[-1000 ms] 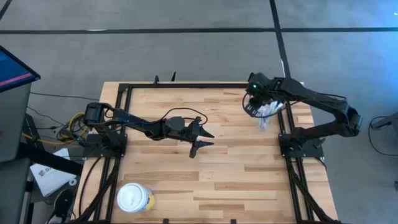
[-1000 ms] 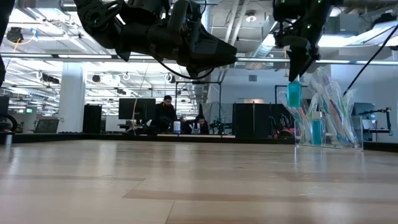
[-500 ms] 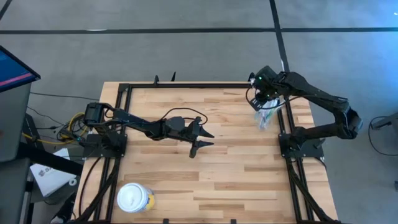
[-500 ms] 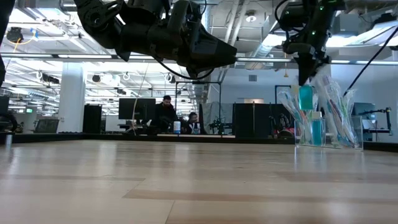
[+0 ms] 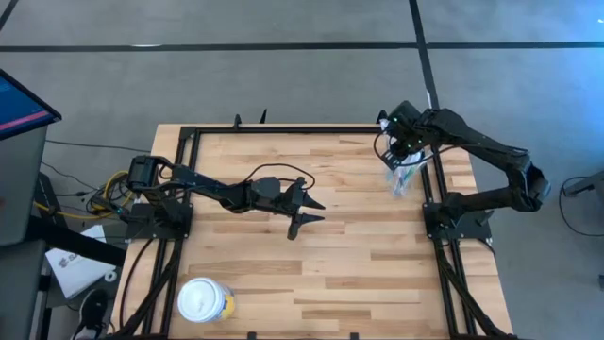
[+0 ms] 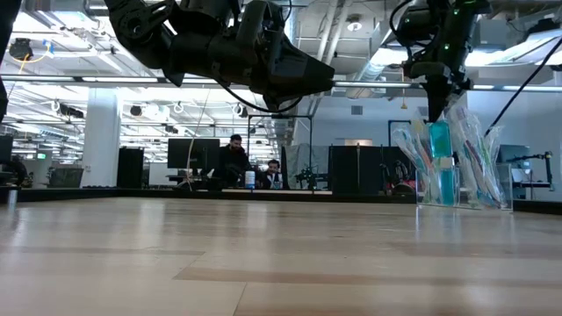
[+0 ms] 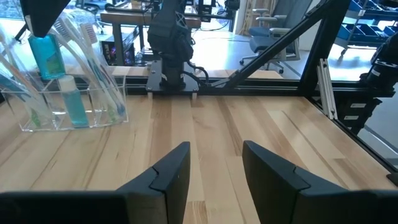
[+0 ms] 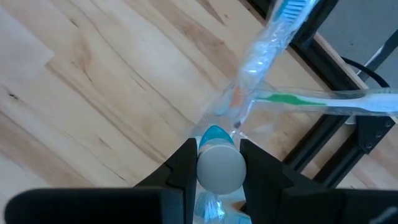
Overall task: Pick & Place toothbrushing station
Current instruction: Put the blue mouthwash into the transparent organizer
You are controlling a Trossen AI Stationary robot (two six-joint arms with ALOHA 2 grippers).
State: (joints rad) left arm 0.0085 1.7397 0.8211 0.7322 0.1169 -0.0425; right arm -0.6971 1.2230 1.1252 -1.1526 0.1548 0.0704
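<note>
A clear holder (image 7: pixel 37 121) at the table's far right stands several wrapped toothbrushes (image 7: pixel 93 59) upright, with one small blue tube (image 7: pixel 76 102) among them. My right gripper (image 6: pixel 436 107) hangs over this holder (image 6: pixel 474 200), shut on a second blue tube (image 6: pixel 437 139) with a white cap, which sits among the brush heads (image 6: pixel 474 145). My left gripper (image 5: pixel 314 212) waits open above the middle of the table, pointing toward the right arm's base, nothing between its fingers (image 7: pixel 168 174). My right gripper pinches the tube's white cap (image 8: pixel 221 169) between its two fingers, coming from above and pointing steeply down. The blue body (image 7: pixel 43 53) hangs upright below the fingers, clear of the table and above the holder's rim. Whether it touches the brushes, I cannot tell.
A round yellow tub with a white lid (image 5: pixel 203 300) stands near the table's front left corner. A black frame (image 5: pixel 429 189) runs along the table's edges, close behind the holder. Bare wood (image 5: pixel 359 255) lies between the two arms.
My right gripper has carried the blue tube toward the table's right edge, from beside the holder to over it, rolling a little on the way. The tube now hangs among the toothbrush heads.
</note>
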